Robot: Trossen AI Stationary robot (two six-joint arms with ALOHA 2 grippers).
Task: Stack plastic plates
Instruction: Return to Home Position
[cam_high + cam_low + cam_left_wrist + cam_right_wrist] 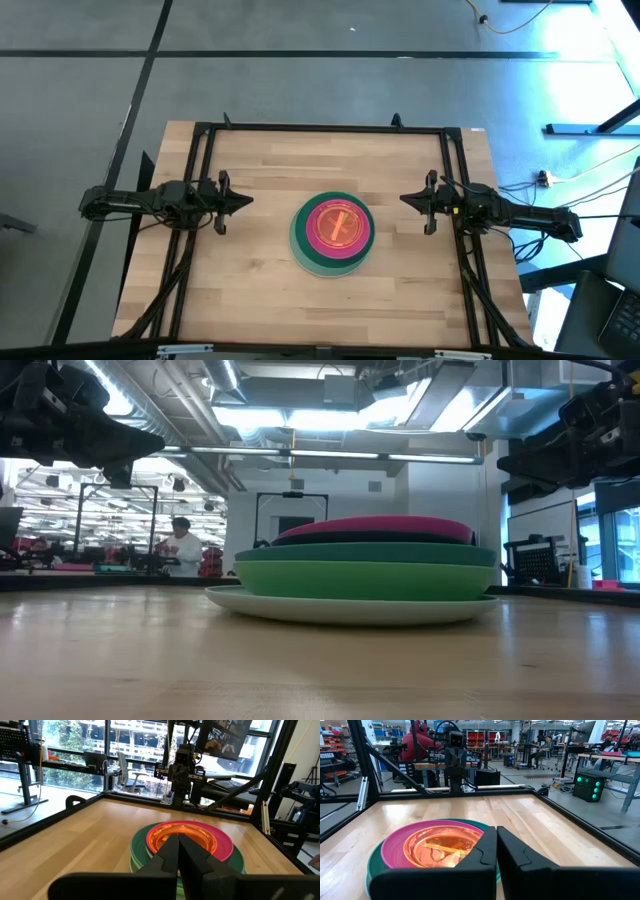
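I can read only one piece of lettering, in the right wrist view: white letters "ROSSEN" on a dark sign [327, 756] in the room beyond the bench [545, 820], cut off by the picture's edge. Other signs and screens are too small for me to read.

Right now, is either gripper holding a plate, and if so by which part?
Nothing is held. The left gripper and right gripper are both shut and empty, either side of the plate stack.

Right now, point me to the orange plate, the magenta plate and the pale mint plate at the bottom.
orange plate [337, 224], high view, its centre
magenta plate [391, 849], right wrist view, exposed rim
pale mint plate [350, 611], low view, front edge
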